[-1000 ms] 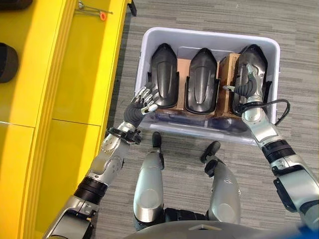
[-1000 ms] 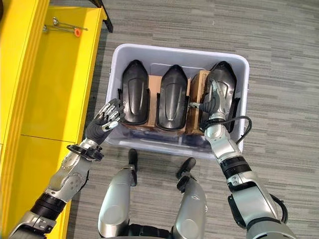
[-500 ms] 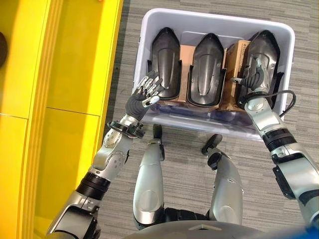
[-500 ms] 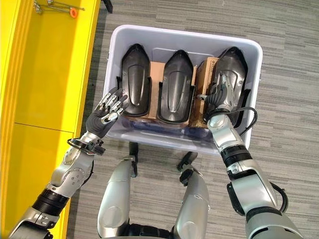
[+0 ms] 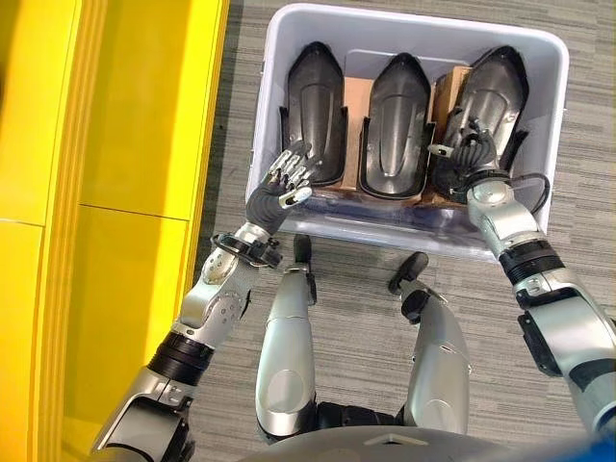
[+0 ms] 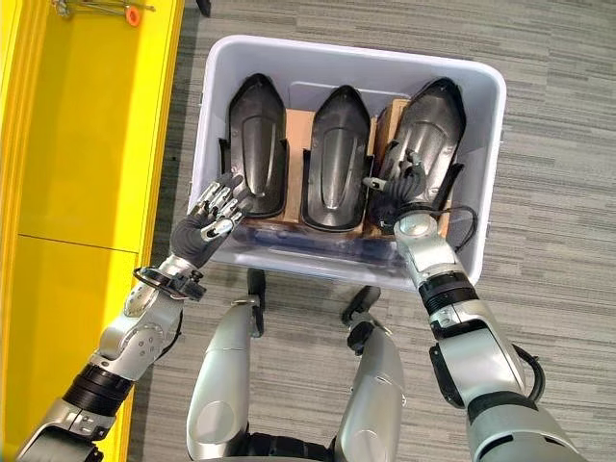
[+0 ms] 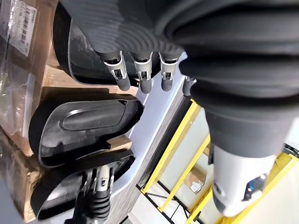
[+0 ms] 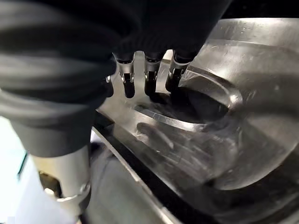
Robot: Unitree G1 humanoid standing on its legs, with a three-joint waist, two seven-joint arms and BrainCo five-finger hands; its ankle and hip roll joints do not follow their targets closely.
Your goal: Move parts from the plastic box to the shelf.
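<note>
A pale plastic box point(image 5: 262, 115) stands on the floor and holds three black moulded parts side by side. The left part point(image 5: 315, 111) and the middle part point(image 5: 397, 120) lie straight. The right part point(image 5: 493, 91) lies slanted, and my right hand point(image 5: 464, 154) is open over its near end; its fingers point(image 8: 149, 84) rest on the glossy shell point(image 8: 219, 126). My left hand point(image 5: 279, 191) is open, fingers straight, at the box's near left corner beside the left part, touching nothing I can see. The yellow shelf point(image 5: 135, 106) runs along the left.
Brown cardboard boxes point(image 5: 356, 96) lie under the parts inside the box. A small tool with an orange handle point(image 6: 125, 12) lies on the far end of the shelf. Grey carpet point(image 6: 549, 221) surrounds the box on the right.
The right part has swung from straight to slanted under my right hand, whose fingers have stayed open on its near end. The left hand stays by the box corner. The camera has shifted.
</note>
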